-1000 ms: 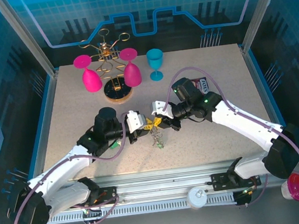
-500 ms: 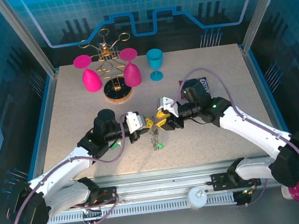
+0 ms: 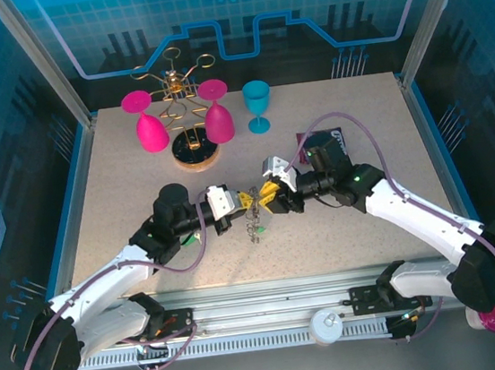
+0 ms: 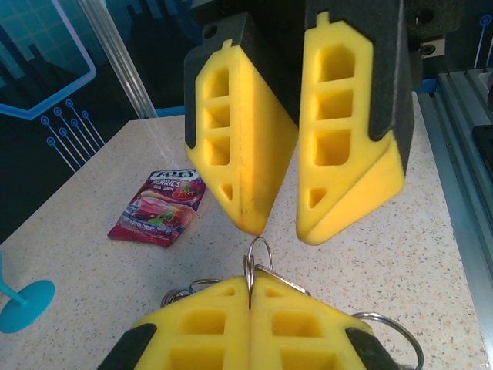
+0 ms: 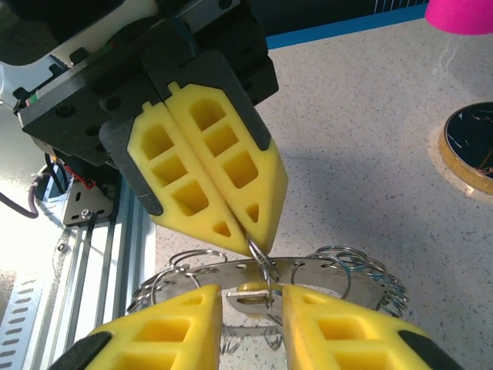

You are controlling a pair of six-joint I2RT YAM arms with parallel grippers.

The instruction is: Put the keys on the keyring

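Two racked pink glasses (image 3: 150,130) and a teal goblet (image 3: 257,104) sit beyond the keyring (image 3: 254,226).

- A small silver wire keyring (image 5: 263,260) is held upright, pinched at its top between the closed yellow pads of the left hand (image 5: 248,231).
- Tiny metal rings (image 3: 254,230) are hung beneath it in a bunch, above the speckled counter (image 3: 140,189).

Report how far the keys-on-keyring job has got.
Done: the left gripper is shut on a small ring, the bunch of rings hanging under it. In hand: the right gripper stands open, its tips next to that ring. Left: threading keys; whether any is on yet I cannot tell.
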